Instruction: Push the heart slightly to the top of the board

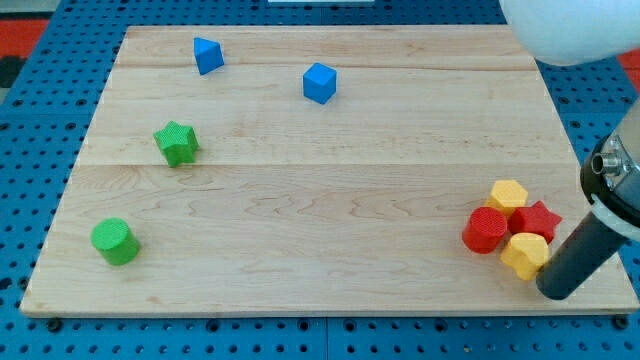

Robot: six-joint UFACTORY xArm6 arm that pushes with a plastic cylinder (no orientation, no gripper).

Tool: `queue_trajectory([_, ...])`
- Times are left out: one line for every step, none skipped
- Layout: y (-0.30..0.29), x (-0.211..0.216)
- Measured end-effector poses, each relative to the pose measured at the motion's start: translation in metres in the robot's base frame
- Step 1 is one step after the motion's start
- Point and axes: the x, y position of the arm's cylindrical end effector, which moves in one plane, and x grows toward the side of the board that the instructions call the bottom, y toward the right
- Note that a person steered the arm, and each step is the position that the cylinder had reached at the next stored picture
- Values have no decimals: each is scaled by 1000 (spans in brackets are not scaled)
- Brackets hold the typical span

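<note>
The yellow heart-like block (525, 254) lies near the board's bottom right corner, in a tight cluster with a red cylinder (485, 230) on its left, a red star (536, 220) above it and a yellow hexagon (508, 195) at the cluster's top. My tip (553, 293) is at the end of the dark rod, just below and to the right of the yellow heart, very close to it or touching it. I cannot tell whether there is contact.
A blue cube (319, 83) and another blue block (207, 55) of unclear shape sit near the top. A green star (177, 143) and a green cylinder (114, 241) sit at the left. The wooden board's right edge (590, 180) is close to the cluster.
</note>
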Motion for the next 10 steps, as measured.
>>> queue_trajectory([12,13])
queue_trajectory([-68,16])
queue_trajectory([-154,11])
queue_trajectory([-156,11])
queue_trajectory([-167,-23])
queue_trajectory([-174,-90])
queue_trajectory([-184,-114])
queue_trajectory([-183,-114])
queue_trajectory([-183,-117])
queue_trajectory([-185,-136])
